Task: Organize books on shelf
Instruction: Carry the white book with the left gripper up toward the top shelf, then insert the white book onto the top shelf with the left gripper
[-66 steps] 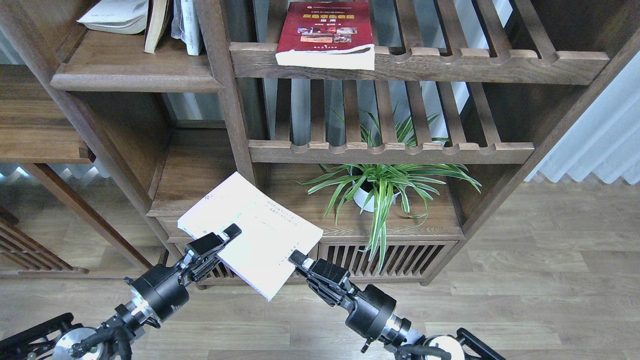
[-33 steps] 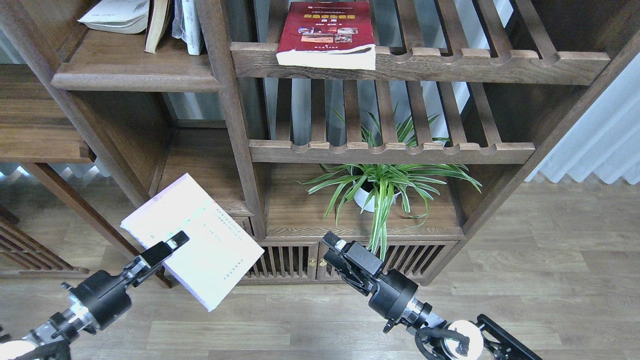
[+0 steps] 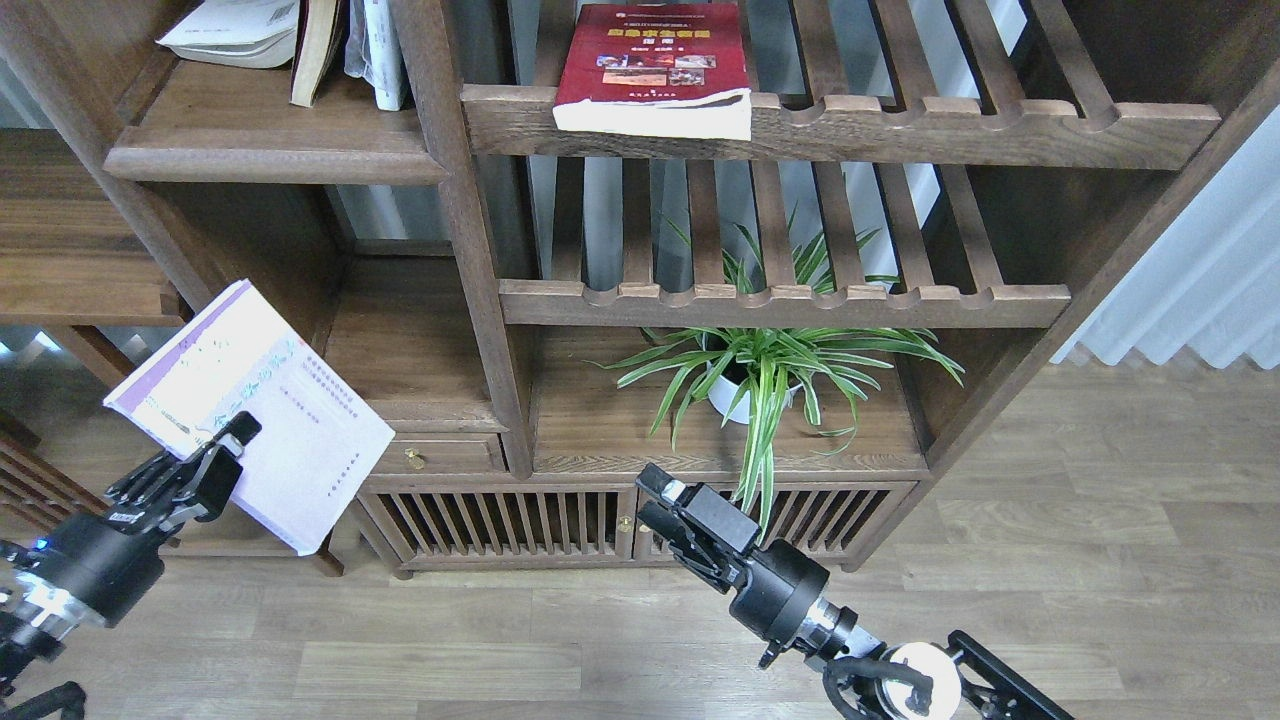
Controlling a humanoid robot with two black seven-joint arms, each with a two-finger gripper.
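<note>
Lavender-white book (image 3: 255, 415) hangs tilted at lower left, below the plank shelf (image 3: 270, 150); left gripper (image 3: 225, 450) jaws are clamped on its near edge; right gripper (image 3: 665, 505) holds nothing, opening indiscernible; thick paperback likely flexes; grip near the spine.

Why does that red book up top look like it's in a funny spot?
The dark red book lies flat on a slatted rack, its page edge poking past the notched front rail, while other books stand on the solid plank shelf to its left. It looks misplaced.
</note>
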